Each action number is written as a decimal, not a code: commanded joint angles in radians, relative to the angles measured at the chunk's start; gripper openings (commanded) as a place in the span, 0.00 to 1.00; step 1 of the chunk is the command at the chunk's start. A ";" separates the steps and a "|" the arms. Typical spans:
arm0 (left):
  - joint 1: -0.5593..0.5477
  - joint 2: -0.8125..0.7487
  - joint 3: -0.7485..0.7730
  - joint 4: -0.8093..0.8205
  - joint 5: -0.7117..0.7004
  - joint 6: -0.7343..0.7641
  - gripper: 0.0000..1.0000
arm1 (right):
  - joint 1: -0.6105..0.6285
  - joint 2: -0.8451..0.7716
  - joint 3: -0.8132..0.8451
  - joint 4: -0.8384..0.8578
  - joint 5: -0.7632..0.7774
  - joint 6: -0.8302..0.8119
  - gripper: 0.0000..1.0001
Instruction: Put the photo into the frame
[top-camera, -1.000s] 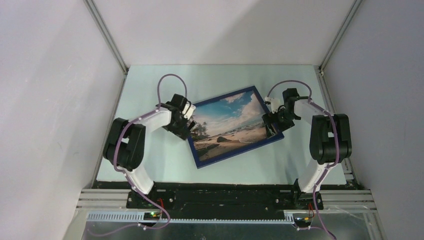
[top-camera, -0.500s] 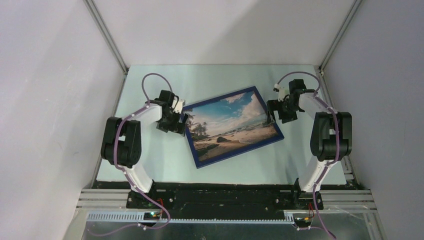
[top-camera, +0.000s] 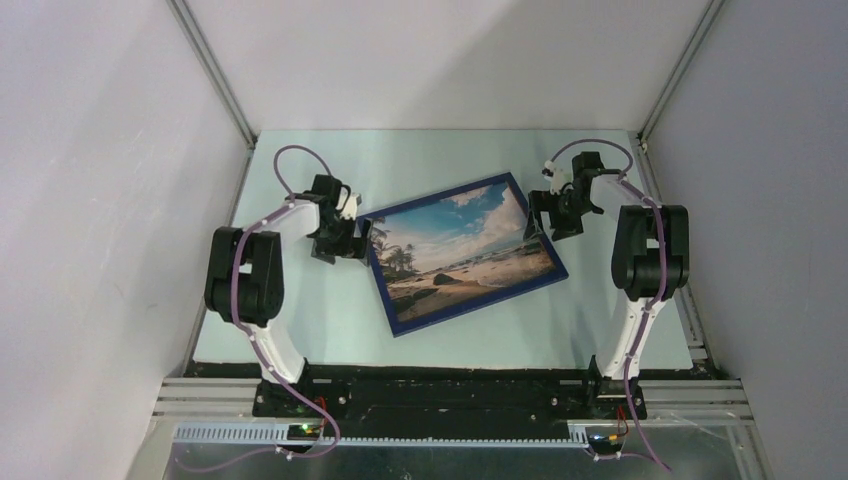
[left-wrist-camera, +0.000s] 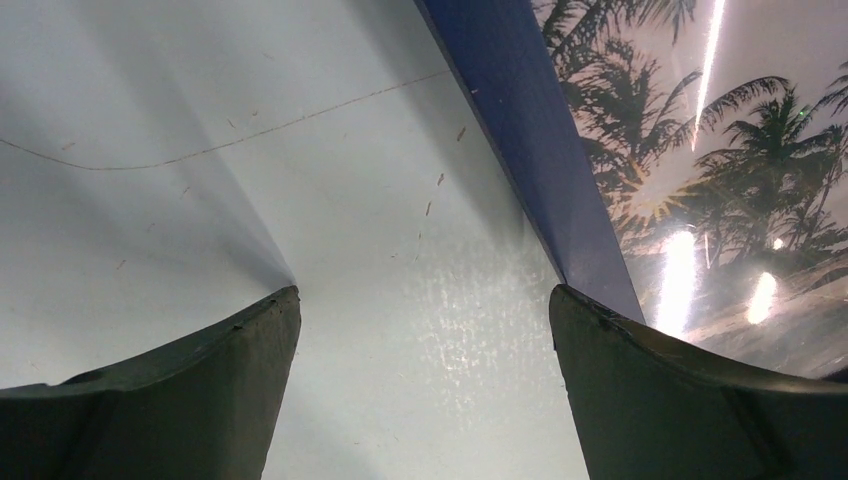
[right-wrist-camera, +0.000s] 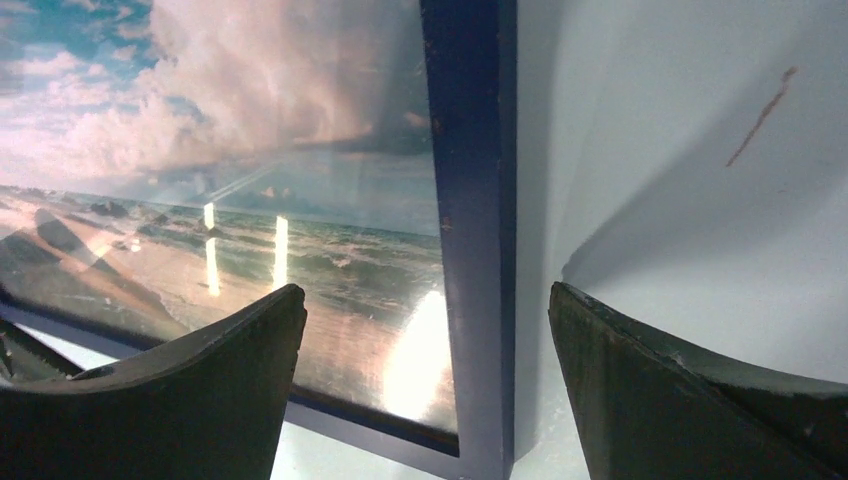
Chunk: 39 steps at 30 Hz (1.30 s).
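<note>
Seen from above, a pale table (top-camera: 300, 300) holds the frame (top-camera: 480, 303), blue face up and lying askew, with the photo (top-camera: 462, 245) of beach and palms filling its opening

Over the last second both arms have stayed by the frame's short ends, and the frame has not shifted. The left claw (top-camera: 352, 240) now sits just beside the left rail. The right claw (top-camera: 548, 215) has drawn toward the far right corner. Both claws gape wide and hold nothing

I judge the arms are getting set to grip the frame, so the task does not look finished yet

The left wrist view shows bare table between its fingers, with the blue rail at one fingertip. The right wrist view shows the rail between its fingers; whether they touch it I cannot tell

White walls close in the table. No other loose object shows, and nothing blocks the claws
</note>
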 joint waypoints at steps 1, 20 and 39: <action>0.006 0.023 0.034 0.000 0.037 -0.052 1.00 | 0.000 0.007 0.005 -0.036 -0.070 0.009 0.95; -0.019 0.084 0.161 0.036 0.051 -0.072 1.00 | 0.017 -0.208 -0.265 -0.080 -0.156 -0.035 0.94; -0.055 0.163 0.313 0.038 -0.061 -0.070 1.00 | 0.101 -0.203 -0.265 -0.033 -0.101 -0.016 0.95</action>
